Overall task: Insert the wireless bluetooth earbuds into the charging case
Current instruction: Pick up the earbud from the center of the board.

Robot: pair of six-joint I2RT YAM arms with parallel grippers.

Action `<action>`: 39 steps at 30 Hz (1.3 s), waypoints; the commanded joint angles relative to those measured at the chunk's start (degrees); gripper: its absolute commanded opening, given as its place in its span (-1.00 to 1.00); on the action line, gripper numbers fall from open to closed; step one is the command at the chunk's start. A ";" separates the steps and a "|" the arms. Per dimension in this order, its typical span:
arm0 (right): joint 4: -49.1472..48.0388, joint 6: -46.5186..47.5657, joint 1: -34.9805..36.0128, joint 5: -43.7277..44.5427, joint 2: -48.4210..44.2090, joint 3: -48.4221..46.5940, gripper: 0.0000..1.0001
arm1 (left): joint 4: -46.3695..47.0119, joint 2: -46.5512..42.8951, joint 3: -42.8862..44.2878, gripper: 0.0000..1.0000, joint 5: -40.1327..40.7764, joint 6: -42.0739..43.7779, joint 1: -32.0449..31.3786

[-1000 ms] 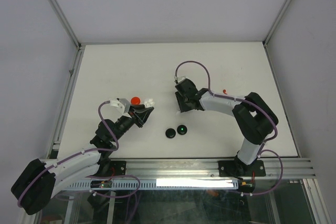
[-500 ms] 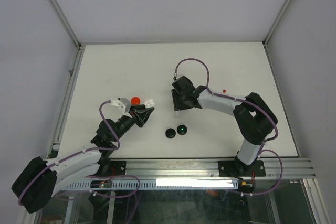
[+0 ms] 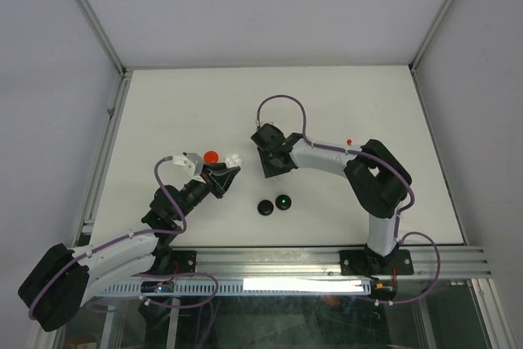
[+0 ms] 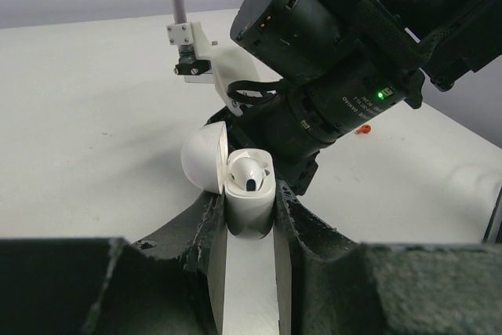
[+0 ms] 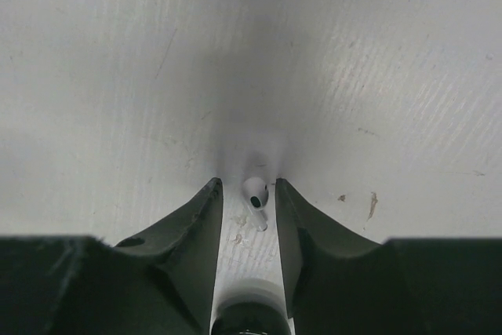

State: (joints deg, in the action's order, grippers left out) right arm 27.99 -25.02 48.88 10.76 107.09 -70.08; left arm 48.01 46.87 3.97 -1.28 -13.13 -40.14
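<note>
Hanging near the left gripper [image 3: 231, 173] in the top view, the right gripper [image 3: 268, 167] has no contact with it. Left wrist: jaws clamp the open charging case [image 4: 249, 205], one seated earbud [image 4: 249, 174] inside. Right wrist: jaws close in on a white earbud [image 5: 255, 192], not yet holding it; if pinched shallowly, it could twist loose and drop.

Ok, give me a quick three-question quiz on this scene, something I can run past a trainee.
1. True or false: the lid of the charging case in the left arm's jaws is shut.
2. What do the right arm's jaws hold? A) the charging case B) a white earbud C) nothing
3. Fill in: ____ earbud already sits in the case.
Key: 1 false, the lid stands open. 2 C. 3 one, the seated earbud.
</note>
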 commanded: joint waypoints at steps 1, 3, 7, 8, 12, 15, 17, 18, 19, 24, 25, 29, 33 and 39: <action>3.21 0.99 0.80 2.47 1.35 -3.22 -0.33 | 3.64 0.49 -0.41 -0.77 0.68 -1.09 0.00; 4.02 1.23 0.97 1.81 2.07 -3.84 -0.36 | 3.87 0.72 -0.38 -0.77 0.65 -1.05 -0.02; 7.07 1.45 1.50 1.17 3.78 -5.64 -0.37 | 4.11 0.84 -0.43 -0.76 0.63 -1.11 -0.05; 7.42 1.39 1.68 1.00 3.90 -5.62 -0.37 | 4.09 0.72 -0.39 -0.76 0.66 -1.07 0.04; 8.18 1.27 1.90 0.31 3.61 -5.26 -0.46 | 4.05 0.76 -0.33 -0.77 0.46 -1.01 0.04; 8.75 1.52 2.09 0.88 2.59 -4.98 -0.54 | 4.76 1.03 -0.29 -0.76 0.25 -1.03 -0.03; 8.41 1.75 2.09 1.05 0.86 -4.28 -0.60 | 5.47 1.25 -0.43 -0.77 0.05 -0.98 0.03; 7.96 1.80 2.09 0.97 -0.21 -3.87 -0.62 | 5.94 1.35 -0.47 -0.77 -0.02 -0.95 0.00; 7.39 2.06 2.08 0.87 -1.47 -3.41 -0.65 | 6.44 1.52 -0.45 -0.77 -0.04 -1.02 -0.01; 4.04 3.34 2.07 0.16 -8.80 -0.84 -0.71 | 11.69 2.76 -1.07 -0.76 -0.94 -1.89 -0.04; 3.27 3.70 2.09 0.07 -10.53 -0.27 -0.71 | 12.56 3.01 -1.15 -0.76 -1.32 -2.00 0.01; -0.56 4.95 2.09 -0.32 -18.44 2.48 -0.72 | 15.52 3.78 -0.87 -0.75 -3.70 -1.84 -0.02; -6.03 6.18 2.09 -1.07 -27.11 5.89 -0.72 | 18.21 4.46 -0.54 -0.75 -6.09 -1.11 0.02; -18.43 7.44 2.10 -4.70 -39.84 12.75 -0.73 | 20.72 5.39 1.01 -0.74 -8.71 -0.60 -0.06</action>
State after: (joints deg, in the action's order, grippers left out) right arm 21.12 -19.31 50.63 9.02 73.97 -60.38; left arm 62.41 51.83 3.70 -6.52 -14.11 -40.14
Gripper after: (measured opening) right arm 0.171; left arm 0.242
